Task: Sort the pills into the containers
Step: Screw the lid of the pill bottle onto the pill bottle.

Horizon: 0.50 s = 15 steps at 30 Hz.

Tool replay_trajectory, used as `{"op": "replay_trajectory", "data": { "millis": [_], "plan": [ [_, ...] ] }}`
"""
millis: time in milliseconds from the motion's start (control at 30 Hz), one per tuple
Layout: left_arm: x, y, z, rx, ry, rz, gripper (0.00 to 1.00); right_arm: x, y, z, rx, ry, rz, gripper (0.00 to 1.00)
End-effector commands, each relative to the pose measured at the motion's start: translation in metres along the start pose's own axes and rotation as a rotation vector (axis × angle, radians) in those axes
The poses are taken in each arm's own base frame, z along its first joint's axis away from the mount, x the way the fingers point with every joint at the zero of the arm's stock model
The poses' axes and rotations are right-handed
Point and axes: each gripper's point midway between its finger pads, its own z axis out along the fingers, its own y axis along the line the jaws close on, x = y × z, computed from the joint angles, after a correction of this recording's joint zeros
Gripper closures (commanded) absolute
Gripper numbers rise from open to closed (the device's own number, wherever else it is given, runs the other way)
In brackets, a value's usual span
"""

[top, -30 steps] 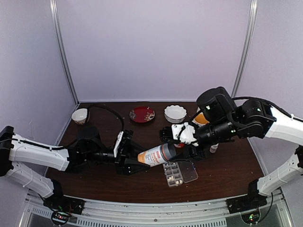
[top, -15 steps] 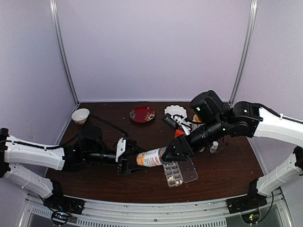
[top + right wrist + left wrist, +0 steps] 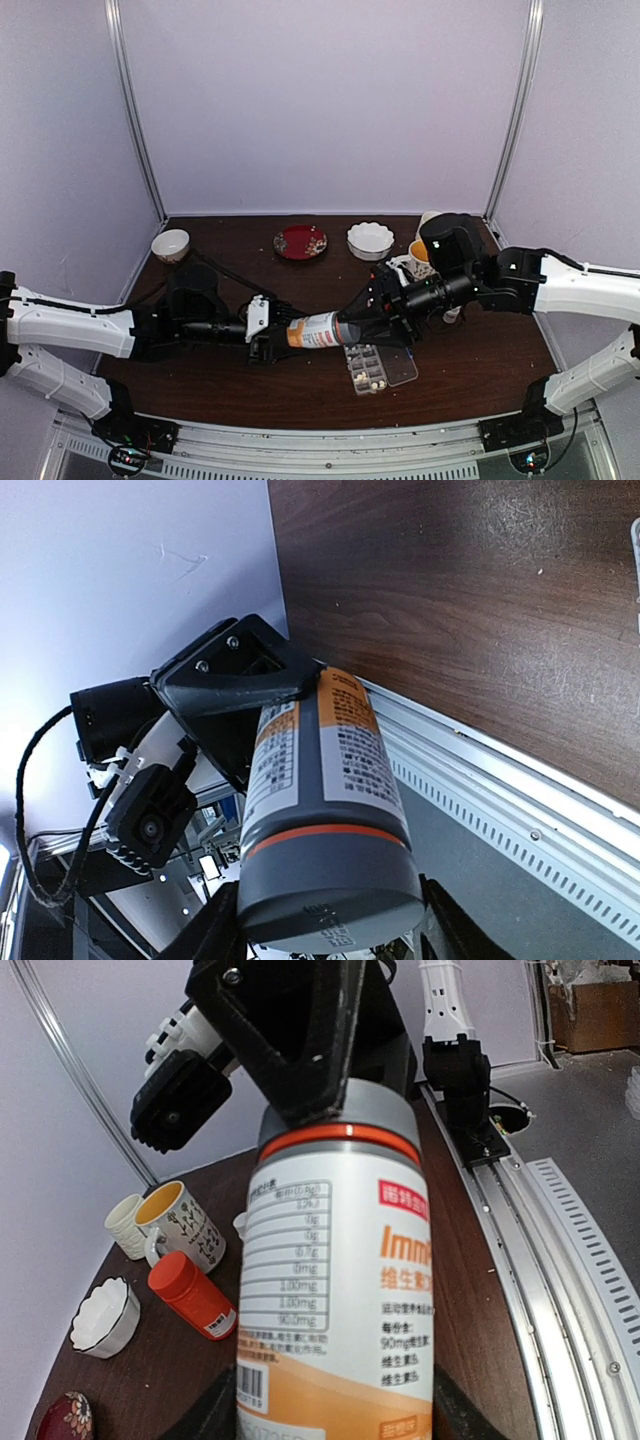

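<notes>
A white-and-orange bottle [image 3: 318, 330] lies level in mid-air above the table. My left gripper [image 3: 272, 336] is shut on its base end, with the black fingers [image 3: 215, 1415] on either side of the label [image 3: 335, 1290]. My right gripper [image 3: 368, 327] is shut on the bottle's grey cap [image 3: 330, 880], and its fingers [image 3: 445, 925] press both sides of that cap. Just below the cap, the clear pill box [image 3: 380, 364] lies on the table with its lid open. A few whitish pills [image 3: 374, 381] show in its near containers.
A red dish [image 3: 300, 242], a white scalloped bowl [image 3: 370, 240] and a small bowl [image 3: 169, 244] stand along the back. A mug [image 3: 180, 1225], a small red bottle [image 3: 192, 1295] and a small white bottle [image 3: 452, 314] sit behind my right arm.
My right gripper has twisted round and moved down slightly, staying on the bottle's grey cap. The left gripper has kept hold of the bottle and lowered it slightly.
</notes>
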Motion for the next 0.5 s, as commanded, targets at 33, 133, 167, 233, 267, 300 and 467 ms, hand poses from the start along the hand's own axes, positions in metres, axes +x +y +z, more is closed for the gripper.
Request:
{"op": "replay_trajectory", "data": {
  "millis": [33,133,167,233,267,300,467],
  "plan": [
    [-0.06,0.03,-0.008,-0.128,-0.183,0.081,1.0,0.004,0.044,-0.017,-0.123,0.005,-0.118,0.39],
    [-0.052,0.029,-0.009,-0.128,-0.159,0.061,1.0,-0.004,0.031,-0.034,-0.023,-0.054,-0.254,0.02],
    [-0.05,0.028,-0.009,-0.127,-0.155,0.054,1.0,-0.005,0.027,-0.039,0.024,-0.072,-0.315,0.01],
    [-0.047,0.027,-0.01,-0.123,-0.152,0.04,1.0,-0.008,0.018,-0.048,0.107,-0.103,-0.439,0.0],
    [-0.047,0.026,-0.01,-0.118,-0.152,0.035,1.0,-0.008,0.019,-0.051,0.111,-0.107,-0.493,0.0],
    [-0.046,0.026,-0.01,-0.115,-0.152,0.029,1.0,-0.009,0.021,-0.053,0.115,-0.113,-0.569,0.0],
    [-0.05,0.022,-0.009,-0.082,-0.167,-0.009,1.0,-0.005,0.034,-0.07,0.099,-0.152,-1.034,0.0]
  ]
}}
